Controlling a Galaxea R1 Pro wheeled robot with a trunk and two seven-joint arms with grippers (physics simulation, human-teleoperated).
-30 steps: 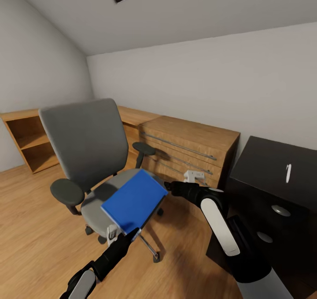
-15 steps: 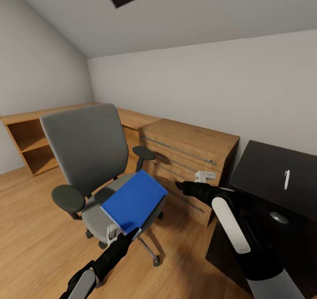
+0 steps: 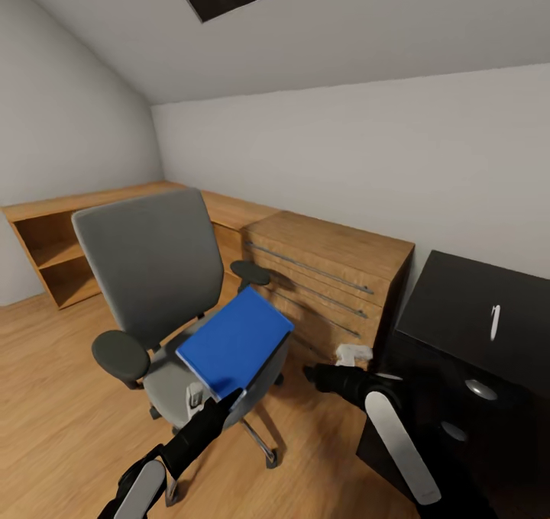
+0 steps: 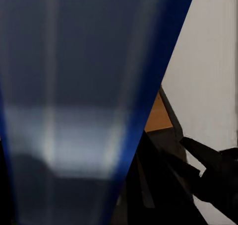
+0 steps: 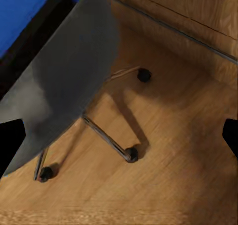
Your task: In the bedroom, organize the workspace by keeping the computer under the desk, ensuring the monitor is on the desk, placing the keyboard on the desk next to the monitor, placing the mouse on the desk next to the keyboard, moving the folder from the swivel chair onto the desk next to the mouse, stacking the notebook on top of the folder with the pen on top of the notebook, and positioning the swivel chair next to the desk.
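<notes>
The grey swivel chair (image 3: 149,263) stands on the wood floor, its back towards the left wall. Just above its seat, the blue folder (image 3: 237,340) is tilted up, with my left gripper (image 3: 228,400) shut on its near corner. The folder's blurred blue face (image 4: 74,86) looms close in the left wrist view. My right gripper (image 3: 309,373) hovers low beside the seat with its fingers spread open, looking down on the seat edge (image 5: 64,86) and chrome base. The black desk (image 3: 458,298) is at the right, with the white pen (image 3: 495,322) lying on it.
A light-wood dresser (image 3: 328,263) stands against the wall between chair and desk, close behind my right gripper. Open wooden shelving (image 3: 53,252) runs along the left wall. The desk's drawer front carries round silver knobs (image 3: 481,389). Bare floor lies in front of the chair.
The camera has shifted, so the scene sits lower in the picture. The folder has risen off the seat in my left gripper. My right arm has dropped lower and drawn back from the chair.
</notes>
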